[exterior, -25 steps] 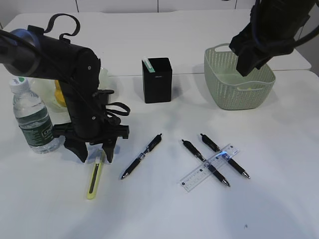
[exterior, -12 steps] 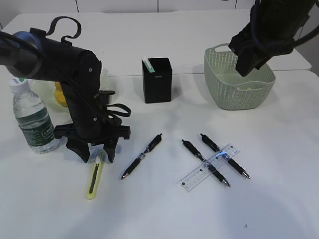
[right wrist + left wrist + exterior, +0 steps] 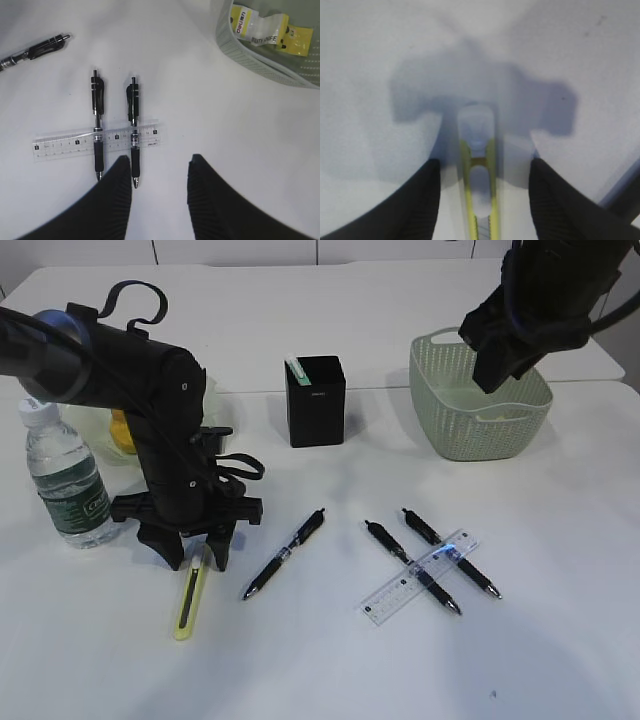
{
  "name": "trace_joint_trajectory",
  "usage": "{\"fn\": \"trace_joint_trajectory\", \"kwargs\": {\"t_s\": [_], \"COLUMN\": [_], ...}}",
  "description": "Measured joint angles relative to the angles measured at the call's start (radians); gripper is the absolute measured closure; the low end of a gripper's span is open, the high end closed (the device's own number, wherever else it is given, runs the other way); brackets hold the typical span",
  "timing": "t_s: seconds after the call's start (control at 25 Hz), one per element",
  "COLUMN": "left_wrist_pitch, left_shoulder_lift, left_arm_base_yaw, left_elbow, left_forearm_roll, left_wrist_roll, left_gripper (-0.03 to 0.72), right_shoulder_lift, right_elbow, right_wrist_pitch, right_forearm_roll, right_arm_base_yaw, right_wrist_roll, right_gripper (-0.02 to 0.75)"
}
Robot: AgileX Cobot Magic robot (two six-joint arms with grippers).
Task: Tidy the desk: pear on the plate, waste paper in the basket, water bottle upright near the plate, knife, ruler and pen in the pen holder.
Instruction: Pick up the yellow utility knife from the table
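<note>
A yellow knife [image 3: 190, 600] lies flat on the white table, and my left gripper [image 3: 195, 558] stands open over its far end. In the left wrist view the knife [image 3: 479, 165] runs between the two fingers with a gap on each side. My right gripper [image 3: 492, 380] hangs open and empty, high above the table in front of the green basket [image 3: 480, 435], which holds the waste paper [image 3: 270, 30]. Three black pens [image 3: 285, 553] [image 3: 412, 567] [image 3: 450, 552] lie on the table, and the clear ruler [image 3: 420, 577] lies across two of them. The black pen holder [image 3: 316, 400] stands at the back.
The water bottle [image 3: 65, 480] stands upright at the left. Behind the left arm I see part of a pale plate [image 3: 80, 420] with the yellow pear [image 3: 120, 430] on it. A white and green strip [image 3: 296, 367] sticks out of the pen holder.
My left gripper has come down a little over the knife's end, its fingers slightly closer together. The right arm has not moved.
</note>
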Motion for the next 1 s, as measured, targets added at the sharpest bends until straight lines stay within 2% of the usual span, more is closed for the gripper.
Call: {"fn": "trace_joint_trajectory", "kwargs": {"t_s": [0.16, 0.4, 0.52, 1.0], "left_wrist_pitch": [0.000, 0.000, 0.000, 0.002], "left_shoulder_lift": [0.000, 0.000, 0.000, 0.000], "left_arm_base_yaw": [0.000, 0.000, 0.000, 0.000], "left_elbow": [0.000, 0.000, 0.000, -0.030], "left_forearm_roll": [0.000, 0.000, 0.000, 0.000], "left_wrist_roll": [0.000, 0.000, 0.000, 0.000], "left_gripper": [0.324, 0.501, 0.554, 0.575], "right_shoulder_lift": [0.000, 0.000, 0.000, 0.000], "right_elbow": [0.000, 0.000, 0.000, 0.000], "right_wrist_pitch": [0.000, 0.000, 0.000, 0.000], "right_forearm_roll": [0.002, 0.003, 0.003, 0.003], "right_arm_base_yaw": [0.000, 0.000, 0.000, 0.000], "right_wrist_roll": [0.000, 0.002, 0.002, 0.002], "right_gripper": [0.424, 0.424, 0.424, 0.424]}}
